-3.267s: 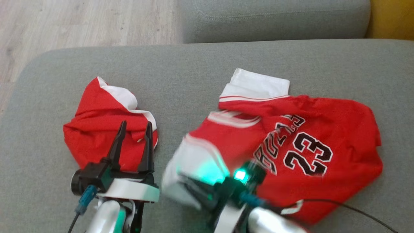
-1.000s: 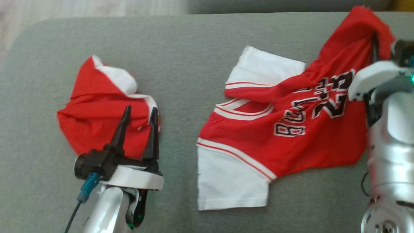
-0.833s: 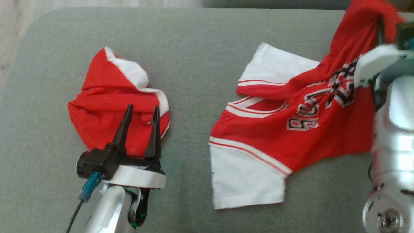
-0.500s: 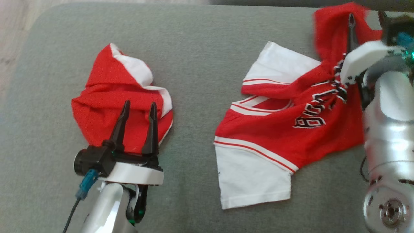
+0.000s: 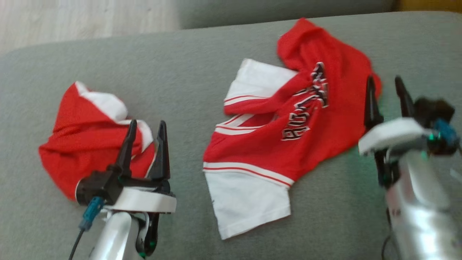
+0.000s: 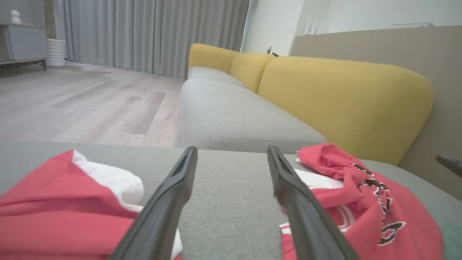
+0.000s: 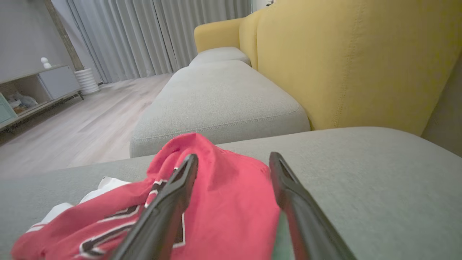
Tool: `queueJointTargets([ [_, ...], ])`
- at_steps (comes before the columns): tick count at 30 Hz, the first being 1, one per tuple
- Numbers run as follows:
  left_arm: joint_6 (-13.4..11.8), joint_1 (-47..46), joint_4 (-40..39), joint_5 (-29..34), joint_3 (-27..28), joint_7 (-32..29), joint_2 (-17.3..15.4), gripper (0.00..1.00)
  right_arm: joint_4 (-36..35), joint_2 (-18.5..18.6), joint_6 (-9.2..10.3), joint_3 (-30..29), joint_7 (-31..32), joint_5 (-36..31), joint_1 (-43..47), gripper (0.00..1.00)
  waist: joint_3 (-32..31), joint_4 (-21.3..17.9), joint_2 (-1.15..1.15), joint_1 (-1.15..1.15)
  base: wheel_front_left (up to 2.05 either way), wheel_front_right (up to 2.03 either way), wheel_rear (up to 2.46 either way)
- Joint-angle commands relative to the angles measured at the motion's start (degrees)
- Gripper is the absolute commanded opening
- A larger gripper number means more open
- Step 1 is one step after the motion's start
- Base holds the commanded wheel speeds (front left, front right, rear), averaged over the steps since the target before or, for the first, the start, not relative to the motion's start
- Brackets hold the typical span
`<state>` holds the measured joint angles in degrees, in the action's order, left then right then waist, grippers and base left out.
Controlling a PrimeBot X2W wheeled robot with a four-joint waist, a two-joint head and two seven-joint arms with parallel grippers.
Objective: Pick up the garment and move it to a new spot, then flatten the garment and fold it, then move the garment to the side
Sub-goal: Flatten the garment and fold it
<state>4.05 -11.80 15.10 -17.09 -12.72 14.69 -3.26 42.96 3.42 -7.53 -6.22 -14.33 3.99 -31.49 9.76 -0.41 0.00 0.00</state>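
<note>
Fabric of the red jersey (image 5: 317,144) looks light and floppy, best pinched at a shoulder or hem corner, while the left gripper (image 5: 148,123) and right gripper (image 5: 383,80) hold their jaws spread, empty.

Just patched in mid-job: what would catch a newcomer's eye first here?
The red lettered jersey with white sleeves, lying rumpled mid-cushion on the grey sofa. Left of it a second red-and-white garment sits bunched, the open left gripper at its near edge; the open right gripper hovers empty by the jersey's right edge.
</note>
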Motion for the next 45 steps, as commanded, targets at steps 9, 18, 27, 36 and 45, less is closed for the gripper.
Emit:
queueJointTargets([
  [9, -0.28, 0.99, -1.77, 0.36, 1.65, 0.30, -0.25, 1.00, -14.75, -0.54, 0.04, 4.31, -0.66, 7.46, 16.21, 1.00, -3.56, -3.15, 0.00, 0.00, 0.00, 0.00, 0.00],
  [18, -0.06, 1.34, -1.97, 0.46, 1.45, 0.30, -0.06, 1.00, -17.16, -0.54, 0.04, 4.50, -0.66, 9.80, 19.15, 1.00, -2.82, -3.16, 0.00, 0.00, 0.00, 0.00, 0.00],
  [27, 0.24, 0.36, -1.73, 0.90, 1.44, 0.30, -0.05, 1.00, -12.22, -0.54, 0.04, 2.26, -0.63, 11.08, 15.20, 1.00, -0.81, -1.99, 0.00, 0.00, 0.00, 0.00, 0.00],
  [36, 0.76, -1.02, -1.07, 1.28, 0.55, 0.30, 0.01, 1.00, 6.05, -0.54, 0.04, 2.45, 1.28, 16.04, 3.16, 1.00, 1.39, 0.58, 0.00, 0.00, 0.00, 0.00, 0.00],
  [45, 0.87, -1.05, -0.78, 1.50, 0.88, 0.30, -0.20, 1.00, 17.45, -0.54, 0.04, -0.40, -0.61, 10.72, -4.58, 0.00, 2.08, 1.98, 0.00, 0.00, 0.00, 0.00, 0.00],
])
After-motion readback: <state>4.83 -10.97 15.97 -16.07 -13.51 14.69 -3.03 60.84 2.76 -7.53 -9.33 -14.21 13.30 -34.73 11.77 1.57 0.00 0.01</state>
